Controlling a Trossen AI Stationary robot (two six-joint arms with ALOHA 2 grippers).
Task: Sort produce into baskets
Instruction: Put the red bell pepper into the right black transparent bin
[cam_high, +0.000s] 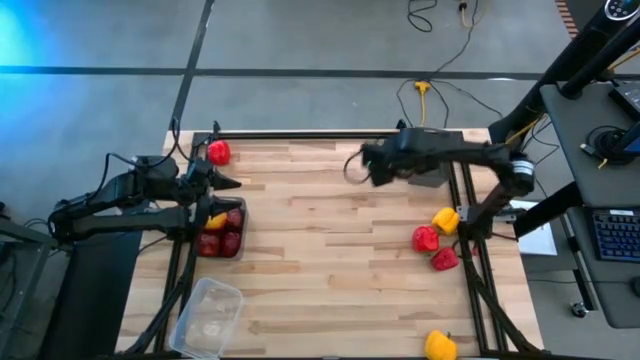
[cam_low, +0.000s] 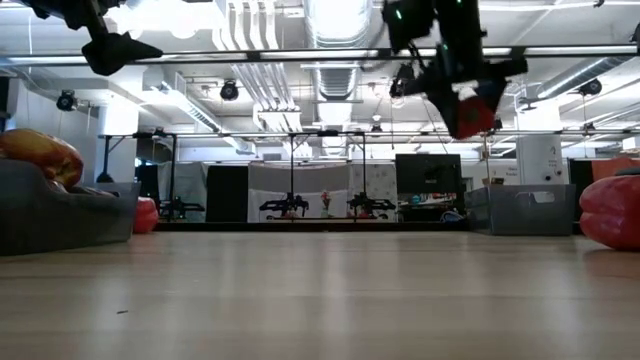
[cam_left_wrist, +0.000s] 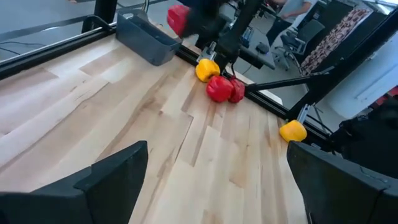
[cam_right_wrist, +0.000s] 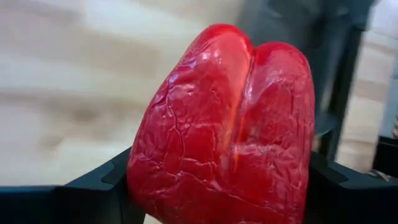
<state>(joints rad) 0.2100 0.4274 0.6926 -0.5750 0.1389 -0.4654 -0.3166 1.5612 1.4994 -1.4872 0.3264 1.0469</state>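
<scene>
My right gripper (cam_high: 400, 169) is shut on a bright red pepper (cam_right_wrist: 224, 130) and hangs high over the far middle of the table; the pepper also shows in the low view (cam_low: 472, 108). My left gripper (cam_high: 232, 183) is open and empty above a dark grey tray (cam_high: 243, 230) at the left edge, which holds dark red produce and a yellow-and-red fruit (cam_high: 215, 221). Another red pepper (cam_high: 218, 152) lies at the far left corner. A second dark tray (cam_left_wrist: 146, 38) stands at the far right, partly under my right arm. A clear tub (cam_high: 208, 315) sits near left. My right gripper pinches the red pepper between its two fingers, one on each of two opposite sides (cam_right_wrist: 142, 177). The pepper is lifted well clear of the table and its lobed, creased face points toward the wrist camera.
Loose produce lies by the right edge: a yellow pepper (cam_high: 445, 219), two red ones (cam_high: 425, 238) (cam_high: 445, 259), and a yellow one (cam_high: 438, 345) at the near right corner. The table's middle is bare wood. Black rails run along the table's sides.
</scene>
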